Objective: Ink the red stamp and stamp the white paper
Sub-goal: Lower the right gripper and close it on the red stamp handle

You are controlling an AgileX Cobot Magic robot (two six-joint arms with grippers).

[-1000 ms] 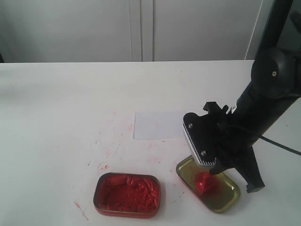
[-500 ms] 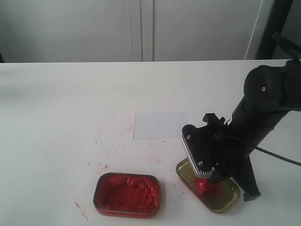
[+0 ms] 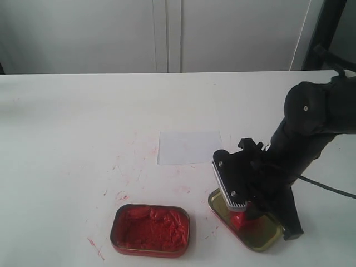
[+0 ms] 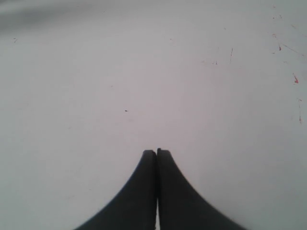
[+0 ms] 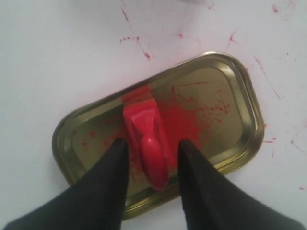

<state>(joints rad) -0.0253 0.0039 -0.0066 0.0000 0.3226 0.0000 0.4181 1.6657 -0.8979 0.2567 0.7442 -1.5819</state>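
Observation:
The red stamp (image 5: 146,139) lies in the gold round-cornered tin lid (image 5: 225,86), on a red smear. My right gripper (image 5: 152,142) is open, with one black finger on each side of the stamp; whether the fingers touch it is not clear. In the exterior view the stamp (image 3: 240,218) peeks out under the right arm (image 3: 300,128), low over the lid (image 3: 268,232). The white paper (image 3: 189,147) lies flat behind the lid, apart from it. My left gripper (image 4: 157,151) is shut and empty over bare white tabletop, outside the exterior view.
A red tin of lumpy red paste (image 3: 150,229) stands open to the left of the lid, near the front edge. Red ink streaks (image 3: 122,196) mark the tabletop (image 3: 83,122) around the tins. A black cable (image 3: 334,190) trails to the right.
The right arm has come down over the gold lid, bringing the open fingers down around the stamp. The stamp, paper and tins have not moved.

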